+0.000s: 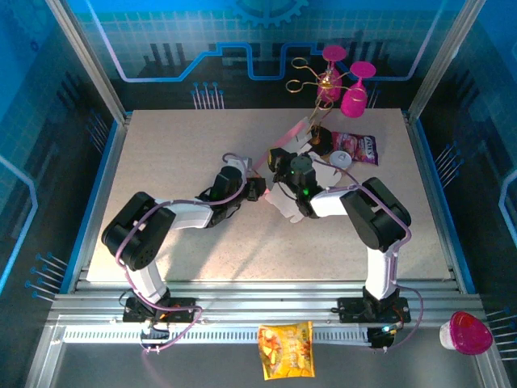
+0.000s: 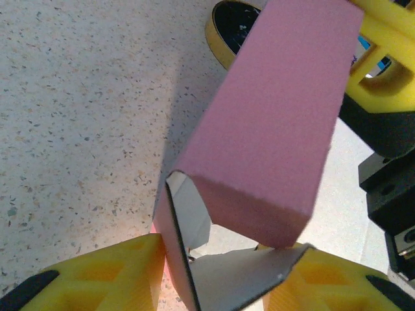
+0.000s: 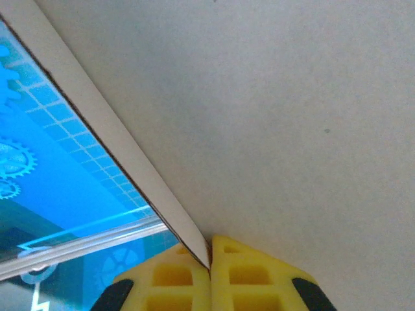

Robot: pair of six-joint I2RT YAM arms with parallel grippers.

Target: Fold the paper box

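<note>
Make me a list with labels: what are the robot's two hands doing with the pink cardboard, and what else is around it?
Paper box: paper box, partly folded, pink outside, pale inside
Where: above the middle of the table, between the two arms
Left jaws: closed on a folded corner of the box
Right jaws: pinched shut on a thin edge of the box
Behind the box: pink snack bag; magenta goblets on a gold wire rack
Near rail: yellow snack bag

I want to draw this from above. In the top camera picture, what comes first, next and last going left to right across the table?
First the left arm's elbow → left gripper → paper box → right arm's elbow.
</note>
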